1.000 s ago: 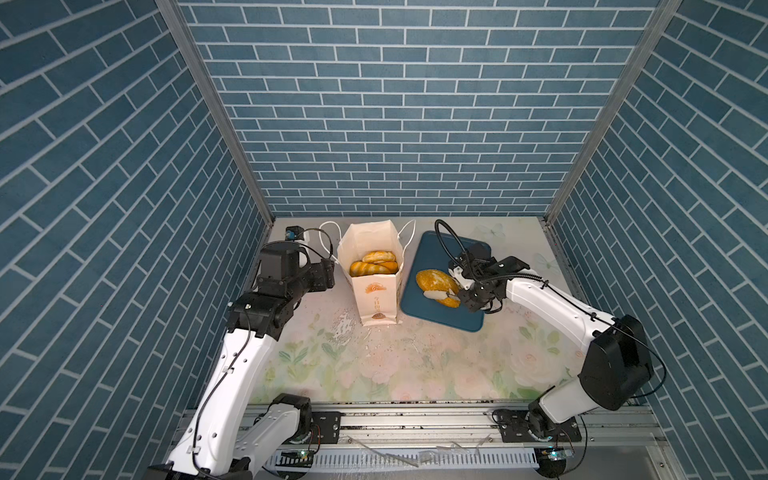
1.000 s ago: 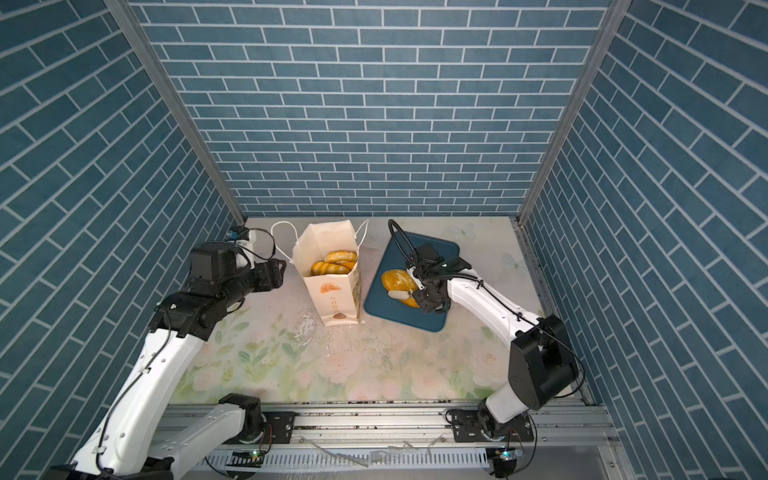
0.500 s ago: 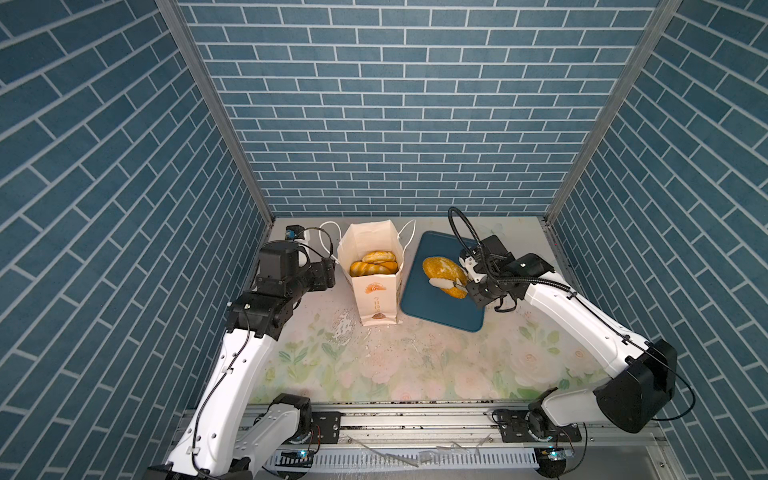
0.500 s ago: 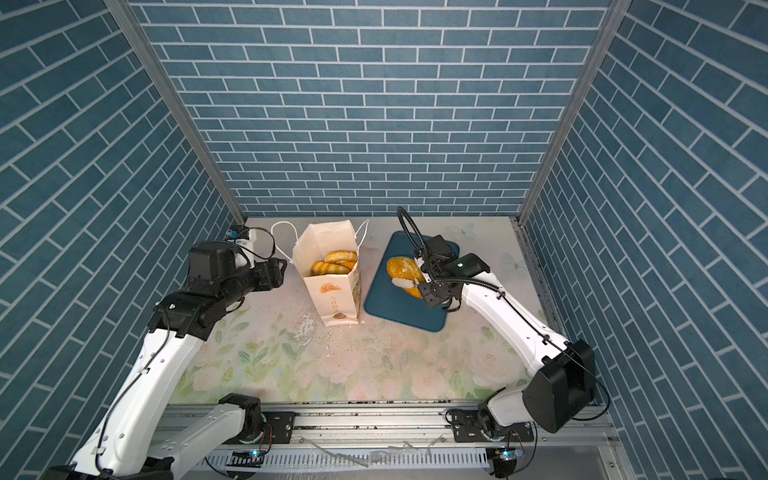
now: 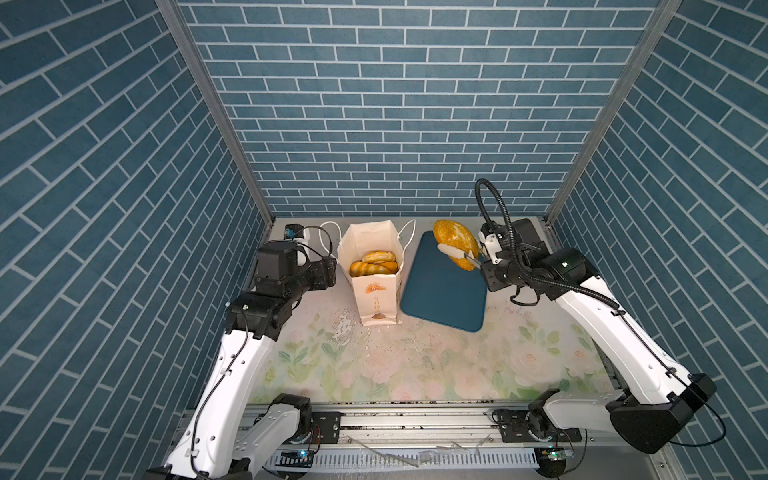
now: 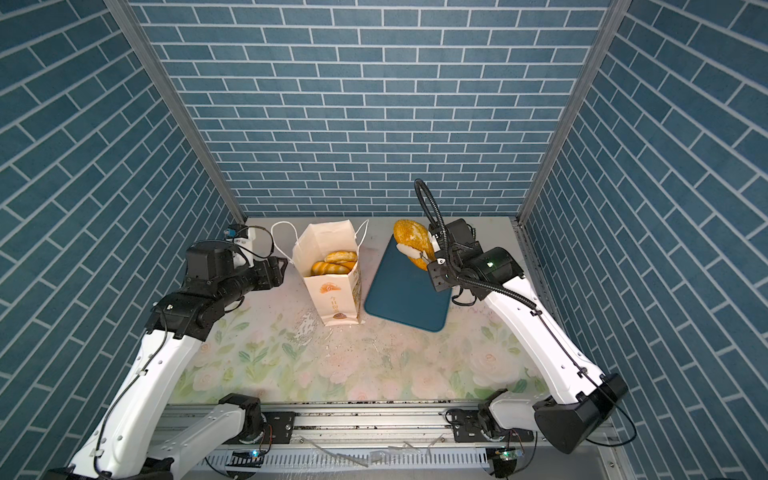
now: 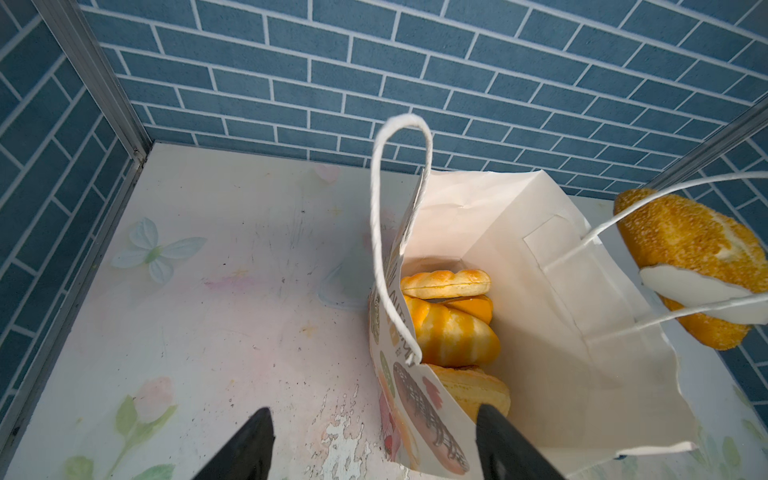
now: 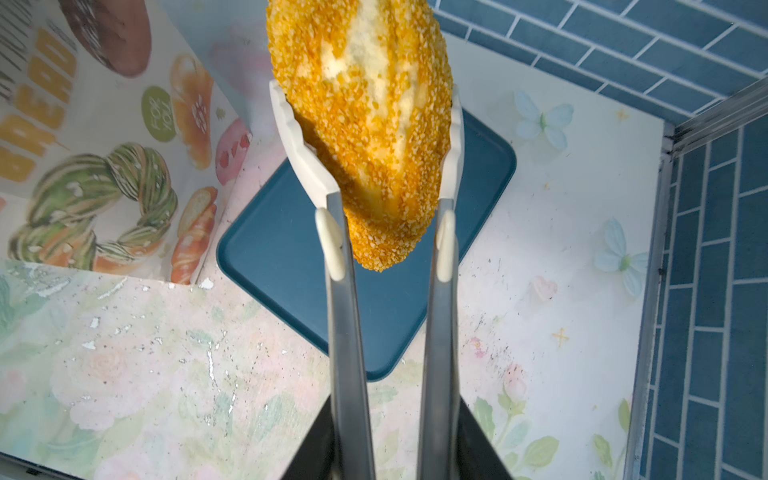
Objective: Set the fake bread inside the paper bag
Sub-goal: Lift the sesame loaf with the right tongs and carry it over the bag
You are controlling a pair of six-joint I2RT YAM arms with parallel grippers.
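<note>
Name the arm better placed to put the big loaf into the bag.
Right. The right hand grips tongs clamping the large loaf above the blue tray beside the paper bag. The left hand is open beside the bag, holding no bread.

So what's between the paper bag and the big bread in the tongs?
Only the paper bag's cord handle, short of the loaf in the tongs, with the blue tray's edge below. Both top views show it.

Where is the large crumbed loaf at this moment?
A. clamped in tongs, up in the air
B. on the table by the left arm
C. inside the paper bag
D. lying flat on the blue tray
A: the tongs grip the loaf in the air over the blue tray, beside the paper bag.
</note>
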